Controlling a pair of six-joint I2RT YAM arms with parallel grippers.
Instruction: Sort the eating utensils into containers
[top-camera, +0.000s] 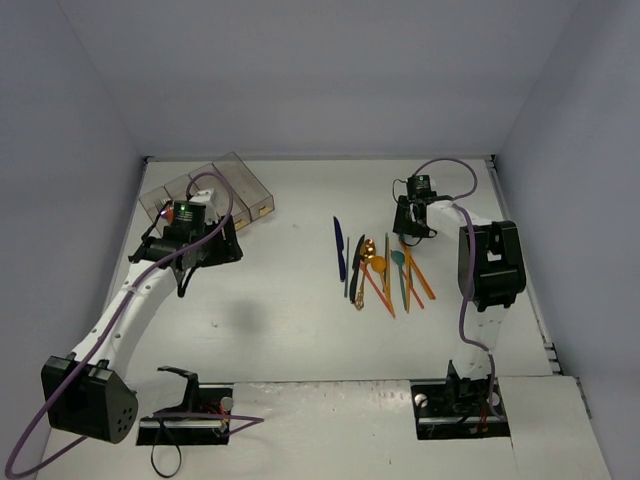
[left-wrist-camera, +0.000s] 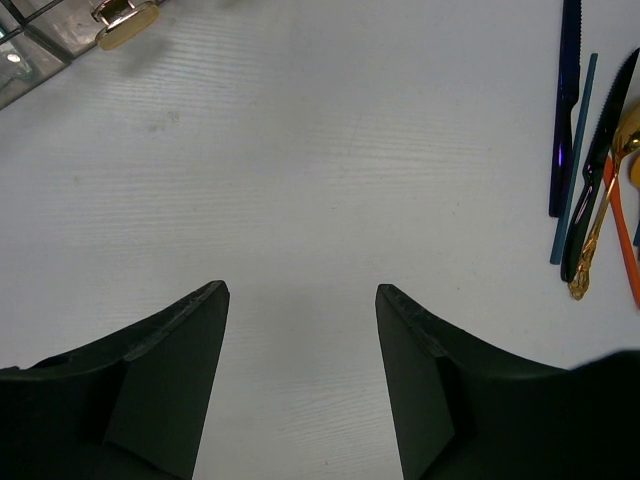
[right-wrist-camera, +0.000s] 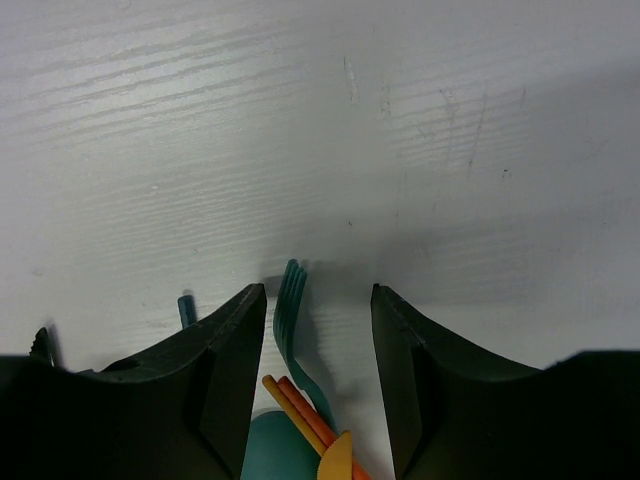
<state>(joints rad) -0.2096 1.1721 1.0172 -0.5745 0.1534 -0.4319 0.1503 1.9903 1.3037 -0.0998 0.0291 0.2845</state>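
Note:
The eating utensils (top-camera: 380, 268) lie in a loose bundle right of the table's centre: a dark blue knife (top-camera: 339, 248), black, gold, teal and orange pieces. My right gripper (top-camera: 408, 232) is low over the bundle's far end and open. In its wrist view a teal fork (right-wrist-camera: 290, 310) lies between the jaws of the right gripper (right-wrist-camera: 318, 290), close to the left finger and apart from the right one. The containers (top-camera: 215, 190) stand at the far left. Just in front of them my left gripper (top-camera: 200, 252) is open and empty (left-wrist-camera: 300, 290) over bare table.
The left wrist view shows the dark blue knife (left-wrist-camera: 567, 110), a black knife (left-wrist-camera: 600, 160) and a gold spoon (left-wrist-camera: 600, 230) at its right edge, and a gold piece (left-wrist-camera: 125, 12) by the containers' corner. Orange handles (right-wrist-camera: 300, 400) lie under the right jaws. Walls enclose the table.

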